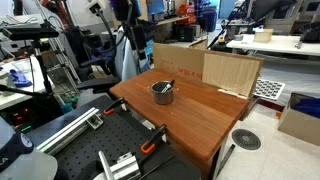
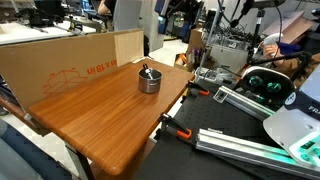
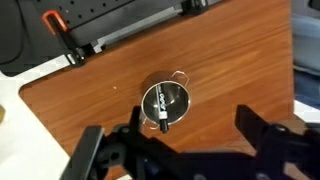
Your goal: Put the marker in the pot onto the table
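Observation:
The small silver pot [image 3: 165, 102] stands on the reddish-brown table [image 3: 230, 70]; it also shows in both exterior views [image 1: 162, 92] [image 2: 149, 80]. The marker [image 3: 162, 108], dark with a white section, lies inside the pot, with one end leaning over the rim. It shows as a dark stick in both exterior views [image 1: 168, 86] [image 2: 146, 70]. My gripper [image 3: 180, 145] is open and empty. It hangs well above the table, and the pot is a little off from between its fingers. The gripper is not clearly seen in the exterior views.
Tan cardboard boxes [image 1: 205, 65] [image 2: 70, 60] stand along the table's back edge. Orange-handled clamps [image 3: 55, 22] [image 2: 178, 128] sit on the edge of the robot's black base plate, by the table. Metal rails [image 1: 60, 128] and lab clutter surround the table.

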Action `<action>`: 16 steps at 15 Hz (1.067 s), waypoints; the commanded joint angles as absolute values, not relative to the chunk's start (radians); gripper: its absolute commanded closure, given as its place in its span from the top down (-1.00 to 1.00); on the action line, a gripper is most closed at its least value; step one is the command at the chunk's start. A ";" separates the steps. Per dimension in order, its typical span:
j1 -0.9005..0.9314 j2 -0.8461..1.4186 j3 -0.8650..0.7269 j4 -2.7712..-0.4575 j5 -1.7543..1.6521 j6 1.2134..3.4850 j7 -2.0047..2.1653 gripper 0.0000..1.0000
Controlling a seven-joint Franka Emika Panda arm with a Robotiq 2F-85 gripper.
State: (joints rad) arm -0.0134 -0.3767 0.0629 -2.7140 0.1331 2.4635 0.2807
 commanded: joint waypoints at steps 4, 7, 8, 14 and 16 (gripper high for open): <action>-0.021 -0.022 0.096 -2.499 0.039 2.553 0.483 1.00; 0.002 0.090 0.065 -2.412 -0.048 2.541 0.565 1.00; 0.009 0.122 0.053 -2.388 -0.072 2.538 0.586 1.00; 0.074 0.282 -0.035 -2.259 -0.173 2.528 0.686 1.00; 0.106 0.322 -0.064 -2.234 -0.195 2.530 0.709 1.00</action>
